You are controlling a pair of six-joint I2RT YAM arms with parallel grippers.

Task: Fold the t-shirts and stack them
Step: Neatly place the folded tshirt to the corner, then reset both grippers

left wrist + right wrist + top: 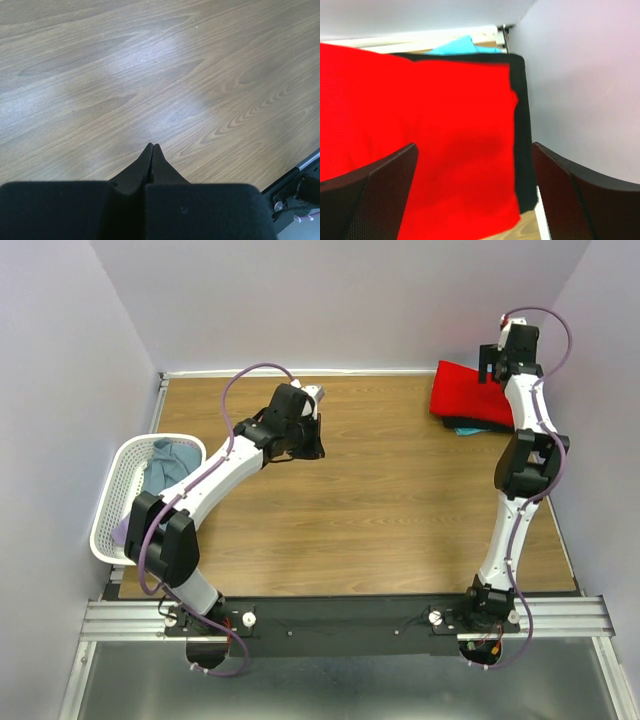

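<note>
A: Where's the red t-shirt (468,392)?
B: Far right corner of the table (380,500), folded flat, top of the pile. Black t-shirt (520,130) is under it, edge showing along its right side. A bit of teal t-shirt (462,46) peeks out at the far end.
A: Right jaws?
B: Wide apart, right above the red one, gripping nothing. In the wrist view the cloth lies flat betw. the fingers (385,190), not pinched.
A: Left jaws?
B: Shut tight, tips touching, empty. They hover over bare wood, left of centre, toward the far side.
A: So which step?
B: I'd say the red one's set on the stack, so that shirt's done. Nxt job is fetching another.
A: From where?
B: White mesh basket (115,470), left edge of the table, w/ a grey-blue t-shirt (165,470) in it.
A: What does the nxt move need?
B: Right arm should lift clear w/o dragging the top layer. Left jaws must open first, then reach left into the basket, pinch one shirt only and bring it to mid-table for spreading. Prob both arms for the fold.
</note>
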